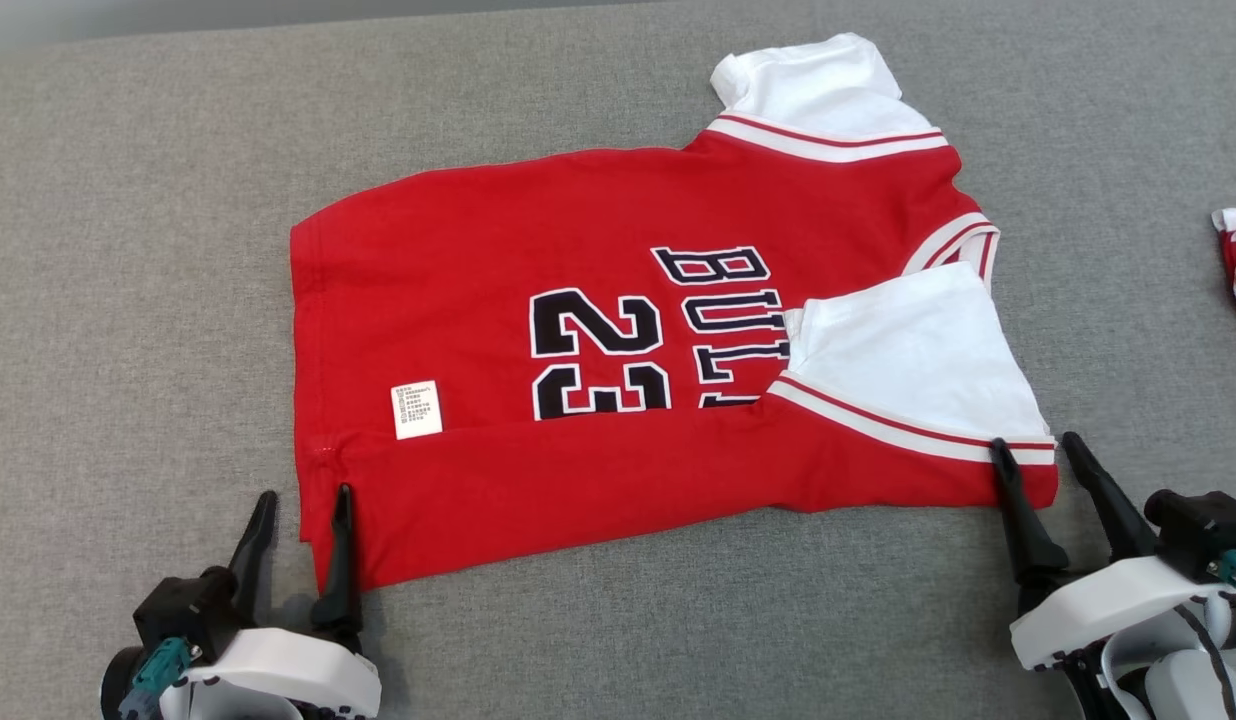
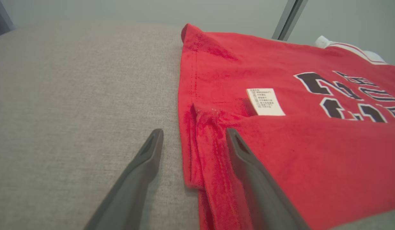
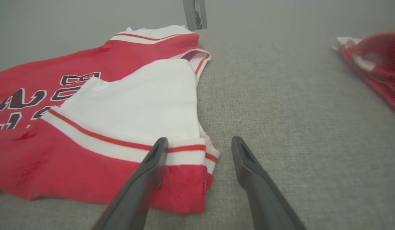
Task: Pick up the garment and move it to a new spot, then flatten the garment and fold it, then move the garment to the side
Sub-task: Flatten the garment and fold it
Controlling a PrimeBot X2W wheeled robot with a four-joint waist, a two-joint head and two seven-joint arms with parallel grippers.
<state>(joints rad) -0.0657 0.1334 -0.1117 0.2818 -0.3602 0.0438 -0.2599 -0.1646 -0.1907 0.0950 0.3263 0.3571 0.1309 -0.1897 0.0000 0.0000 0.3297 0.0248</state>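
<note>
Grey mat (image 1: 128, 250): jersey (image 1: 618, 330) flat, one fold in; left gripper (image 1: 306, 492), right gripper (image 1: 1034, 440) agape at corners; more folds, side-move pending.

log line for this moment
red jersey: near edge folded over | left gripper: open, straddling hem corner | right gripper: open, straddling sleeve-side corner

Soft matt cloth garment (image 1: 618, 230), rough woven grey surface (image 1: 138, 220)

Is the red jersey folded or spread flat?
Partly folded: the jersey has its near edge turned over the front, hiding part of the number.
</note>
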